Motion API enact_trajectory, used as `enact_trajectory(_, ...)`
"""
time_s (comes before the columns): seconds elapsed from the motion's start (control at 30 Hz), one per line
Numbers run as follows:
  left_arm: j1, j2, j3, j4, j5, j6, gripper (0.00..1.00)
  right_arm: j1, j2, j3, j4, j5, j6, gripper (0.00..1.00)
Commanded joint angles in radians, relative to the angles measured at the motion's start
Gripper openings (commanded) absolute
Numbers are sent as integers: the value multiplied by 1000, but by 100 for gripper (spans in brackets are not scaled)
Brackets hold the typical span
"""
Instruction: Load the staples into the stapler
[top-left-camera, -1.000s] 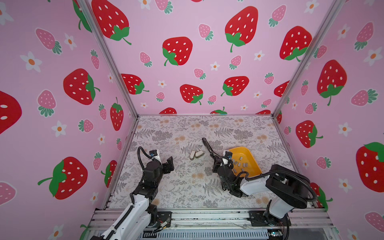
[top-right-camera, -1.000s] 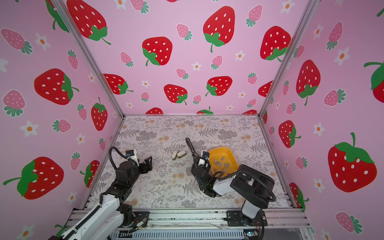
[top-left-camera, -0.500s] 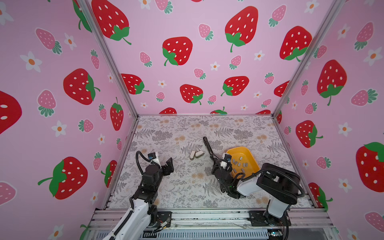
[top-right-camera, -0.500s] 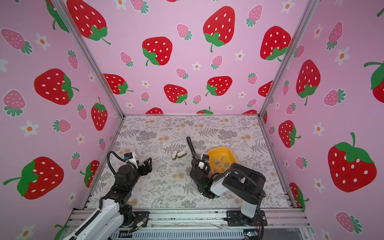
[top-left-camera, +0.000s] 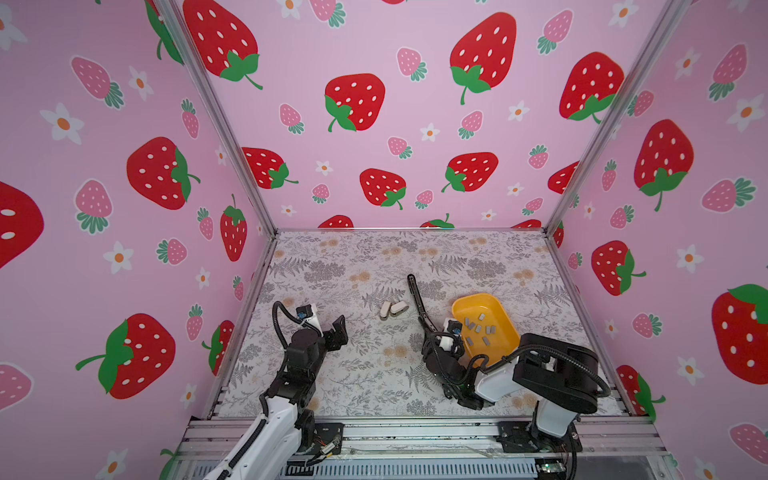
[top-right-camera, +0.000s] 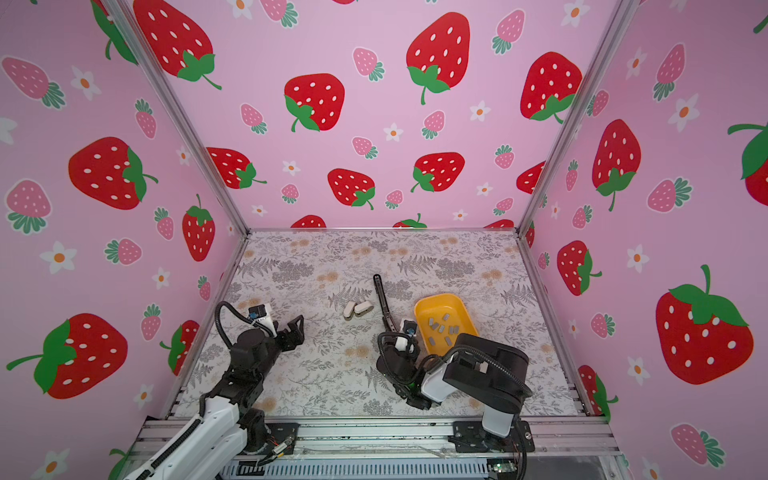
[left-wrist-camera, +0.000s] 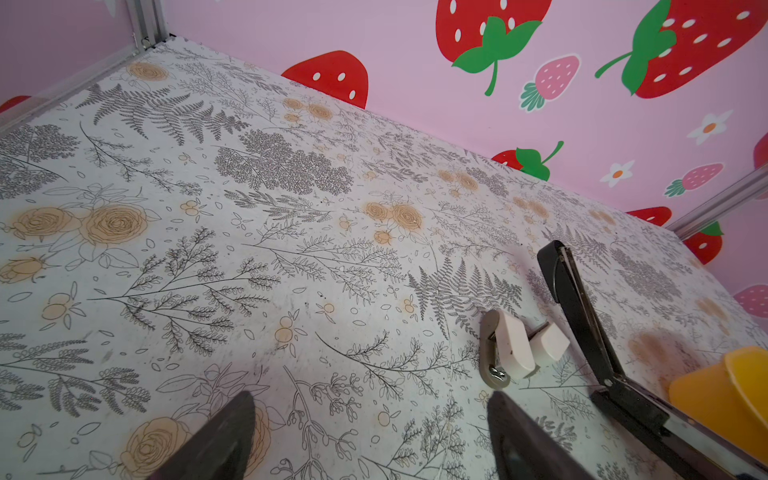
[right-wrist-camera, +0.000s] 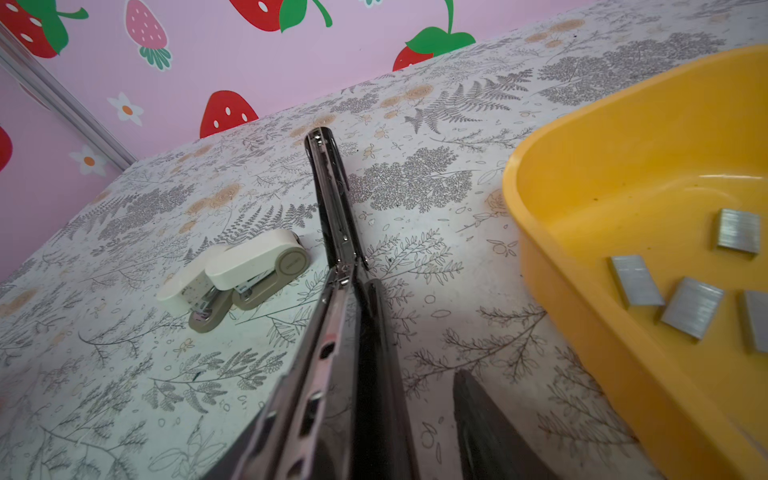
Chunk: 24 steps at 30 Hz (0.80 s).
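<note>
Hinged open lies the black stapler (top-left-camera: 417, 297); right gripper (right-wrist-camera: 419, 349) beside it, jaws parted; left gripper (top-left-camera: 340, 326) hovers spread wide; staples (top-left-camera: 478, 328) in yellow tray (top-left-camera: 473, 300).

Stapler (right-wrist-camera: 332, 199) at my right gripper (top-left-camera: 428, 328): black, shiny metal rail. Tray (right-wrist-camera: 561, 270) beside it: yellow; staples (right-wrist-camera: 692, 305): grey metallic. Two small staplers (right-wrist-camera: 249, 262) ahead of my left gripper (left-wrist-camera: 370, 399): off-white, taupe bases. Table (left-wrist-camera: 291, 249): white, grey fern print (plus tan roses). Walls (top-left-camera: 374, 50): pink, red strawberries, green leaves. Both grippers black.
</note>
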Motion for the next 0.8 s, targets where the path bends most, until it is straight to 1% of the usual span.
enact_trajectory(0.0,4,-11,-1,18,-5,-10,89,14,-46,-13,-39,42,44,65)
enact_trajectory(0.1,4,-12,-2,18,-4,-10,89,23,-93,-13,-85,51,42,70)
enact_trajectory(0.17,4,-11,-2,20,2,-9,88,30,-126,-13,-116,53,39,74)
enact_trajectory(0.2,4,-11,-2,33,43,5,83,33,-142,-14,-125,52,33,76)
enact_trajectory(0.23,3,-9,-1,50,108,32,77,36,-160,-16,-132,49,22,77)
enact_trajectory(0.27,-3,1,4,79,180,48,73,37,-176,-17,-137,45,12,78)
enact_trajectory(0.33,-55,42,48,102,249,51,73,37,-204,-24,-143,40,-4,78)
enact_trajectory(0.37,-109,70,88,89,246,70,73,37,-212,-31,-139,45,-11,77)
enact_trajectory(0.47,-267,126,155,74,121,145,76,24,-205,-35,-122,61,-43,71)
enact_trajectory(0.5,-312,138,164,85,106,166,77,11,-199,-34,-117,42,-59,70)
enact_trajectory(0.53,-335,150,177,88,113,183,77,1,-193,-31,-106,22,-76,68)
enact_trajectory(0.6,-359,192,209,90,164,213,78,-19,-172,-34,-61,-36,-111,57)
enact_trajectory(0.63,-363,217,230,88,183,219,78,-25,-163,-33,-49,-57,-117,55)
enact_trajectory(0.77,-369,354,338,94,227,198,78,-29,-130,-39,-3,-114,-129,55)
